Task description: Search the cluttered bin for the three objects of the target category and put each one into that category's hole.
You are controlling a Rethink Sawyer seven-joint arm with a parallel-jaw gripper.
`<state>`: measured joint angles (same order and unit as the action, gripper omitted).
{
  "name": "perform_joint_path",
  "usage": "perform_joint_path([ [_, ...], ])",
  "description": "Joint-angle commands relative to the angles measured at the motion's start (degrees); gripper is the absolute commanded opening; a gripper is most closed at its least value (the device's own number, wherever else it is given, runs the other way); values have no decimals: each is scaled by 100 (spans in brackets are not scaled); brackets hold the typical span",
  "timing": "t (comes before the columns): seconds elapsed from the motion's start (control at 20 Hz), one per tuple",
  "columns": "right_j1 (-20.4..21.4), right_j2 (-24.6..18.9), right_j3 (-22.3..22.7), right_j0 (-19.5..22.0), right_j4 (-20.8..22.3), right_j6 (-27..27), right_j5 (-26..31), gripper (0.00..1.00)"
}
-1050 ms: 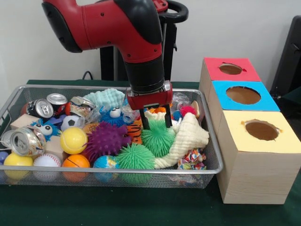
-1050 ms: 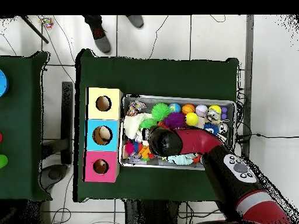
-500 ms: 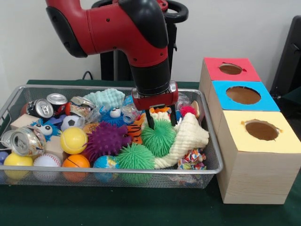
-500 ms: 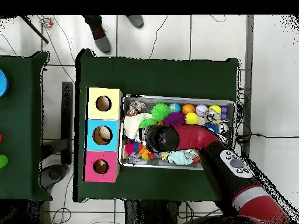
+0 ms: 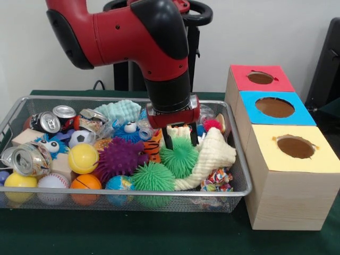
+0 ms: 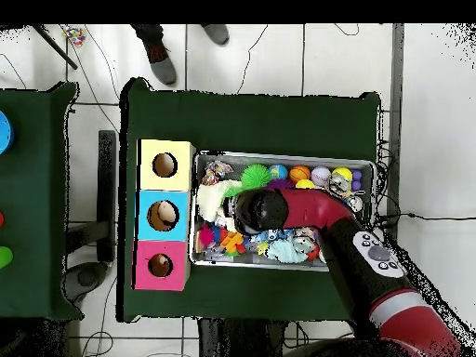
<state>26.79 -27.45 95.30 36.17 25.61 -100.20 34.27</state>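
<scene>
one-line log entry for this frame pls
phase: reaching | gripper: open, fingers astride green spiky ball | bin: cluttered | boxes: nothing seen in holes

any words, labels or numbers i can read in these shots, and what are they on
None can be read.
Crushed cans at the wire bin's end carry print, too blurred to read.
The three boxes show holes only, no labels.

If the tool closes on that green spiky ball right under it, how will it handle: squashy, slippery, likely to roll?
The green spiky rubber ball is covered in thin soft-looking spines, so it will probably squash and the open tool may grip only spines. It looks light for its size. It sits wedged between the cream knitted cloth and the other green spiky ball, so rolling seems unlikely.
</scene>
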Motion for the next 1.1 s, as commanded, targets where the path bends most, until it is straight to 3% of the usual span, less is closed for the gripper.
perform_joint_path([
  [0.05,-282,-396,-831,-167,-170,612,840,100],
  [0.35,-488,-264,-1722,-519,-139,608,1351,100],
  [0.55,-636,-268,-2015,-547,-100,644,1320,100],
  [1.1,-578,-463,-1788,-279,-238,783,1293,100],
])
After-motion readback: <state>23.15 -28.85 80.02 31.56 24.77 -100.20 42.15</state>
